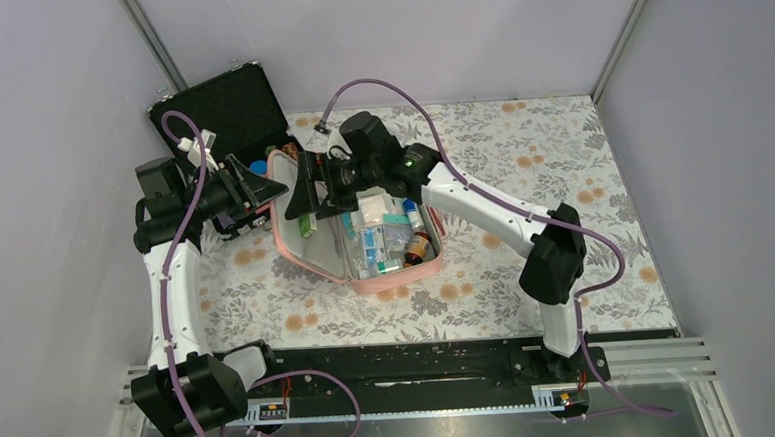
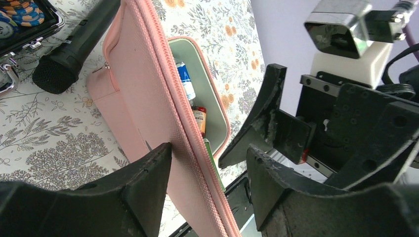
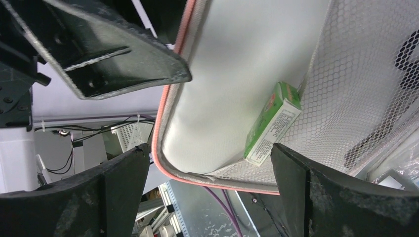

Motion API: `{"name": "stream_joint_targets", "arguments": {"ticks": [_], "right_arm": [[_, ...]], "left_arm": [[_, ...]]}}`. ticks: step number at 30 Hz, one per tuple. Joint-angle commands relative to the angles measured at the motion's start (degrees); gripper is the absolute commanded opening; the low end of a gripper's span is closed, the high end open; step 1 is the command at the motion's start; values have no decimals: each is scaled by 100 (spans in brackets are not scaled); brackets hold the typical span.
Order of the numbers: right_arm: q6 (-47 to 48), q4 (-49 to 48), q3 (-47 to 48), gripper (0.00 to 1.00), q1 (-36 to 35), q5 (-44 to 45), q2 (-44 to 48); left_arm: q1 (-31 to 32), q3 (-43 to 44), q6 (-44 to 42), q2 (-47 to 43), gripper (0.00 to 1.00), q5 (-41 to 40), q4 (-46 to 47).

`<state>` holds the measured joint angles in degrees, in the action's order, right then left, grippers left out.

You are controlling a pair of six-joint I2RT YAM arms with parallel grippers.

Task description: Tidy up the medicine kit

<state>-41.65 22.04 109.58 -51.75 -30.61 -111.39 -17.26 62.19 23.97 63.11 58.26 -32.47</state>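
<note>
The pink medicine kit (image 1: 399, 280) lies open mid-table, its lid (image 2: 148, 89) standing up on its left side. My left gripper (image 2: 210, 150) is open astride the lid's zip edge. One finger (image 2: 148, 173) rests on the lid's outer face and the other stands clear of it. From the inner side, my right gripper (image 3: 210, 148) is wide open around the lid's lower corner (image 3: 197, 175), holding nothing. A green box (image 3: 272, 123) sits in the lid's mesh pocket beside one right finger. In the top view both grippers (image 1: 267, 190) (image 1: 307, 198) face each other across the lid.
A black hard case (image 1: 227, 107) with poker chips (image 2: 20, 12) stands open behind the left arm. A black microphone-like rod (image 2: 74, 47) lies beside it. The kit's tray holds a blue tube (image 2: 187, 81), an orange bottle (image 2: 199, 118) and packets (image 1: 380, 241).
</note>
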Motion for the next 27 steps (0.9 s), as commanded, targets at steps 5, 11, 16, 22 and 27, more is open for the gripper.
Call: {"name": "stream_joint_targets", "arguments": {"ticks": [5,11,16,22,27], "right_arm": [[-145,-96,158,100,2,-103,-193],[-307,-265,190,99,-9,-247,-263],[-624,-520,349,99,-49,-490,-353],[-695,-548,763,100,-187,-548,-604],[-711,-541,820,100,-220,-534,-730]], "left_arm": [[3,71,-50,-28,57,275,188],[7,59,-46,-26,57,286,190],[3,49,-41,-18,57,275,187],[3,54,-29,-2,57,296,193],[3,58,-24,-17,57,311,196]]}}
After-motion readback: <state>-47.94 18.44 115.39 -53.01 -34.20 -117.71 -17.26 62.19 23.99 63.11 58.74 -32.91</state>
